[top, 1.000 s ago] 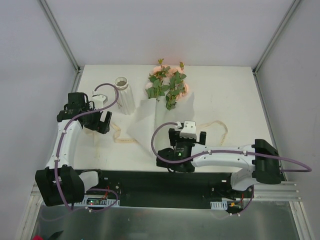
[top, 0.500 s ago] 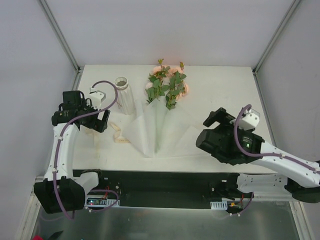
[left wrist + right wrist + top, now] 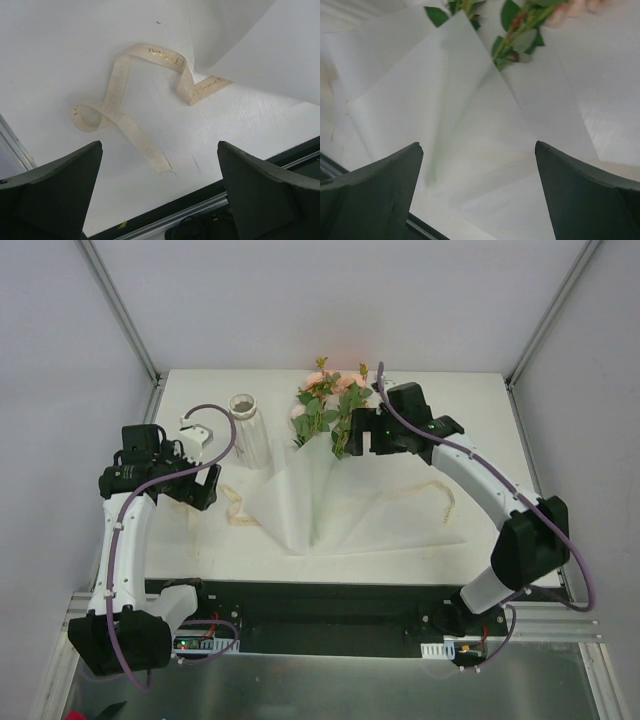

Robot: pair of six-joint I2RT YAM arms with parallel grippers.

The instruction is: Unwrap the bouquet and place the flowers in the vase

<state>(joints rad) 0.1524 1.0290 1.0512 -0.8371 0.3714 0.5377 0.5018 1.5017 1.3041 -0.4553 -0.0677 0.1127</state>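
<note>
Flowers (image 3: 335,410) lie at middle of table (image 3: 460,410) far edge, stems on unfolded paper (image 3: 320,505). Vase (image 3: 247,428) upright beside them, toward far-left corner.
Stems likely thin, light, bendy; blooms crushable. Best hold: bundled stems below leaves.
Right pincer (image 3: 479,150) spread, empty, over paper near stems.
Left pincer (image 3: 159,150) spread, empty, above loose ribbon (image 3: 155,54).

The left claw (image 3: 200,480) points down with its two dark fingers (image 3: 55,190) spread wide and nothing between them. Just behind it the wrist bends outward to the left, and from there the white left arm (image 3: 118,540) drops back to its base at the near edge. The right claw (image 3: 368,435) is also wide open and empty, fingers (image 3: 585,195) well apart, and faces leftward, while to its right the right arm (image 3: 480,475) stretches long and nearly straight, sloping back to a dark elbow that folds down to its base.
</note>
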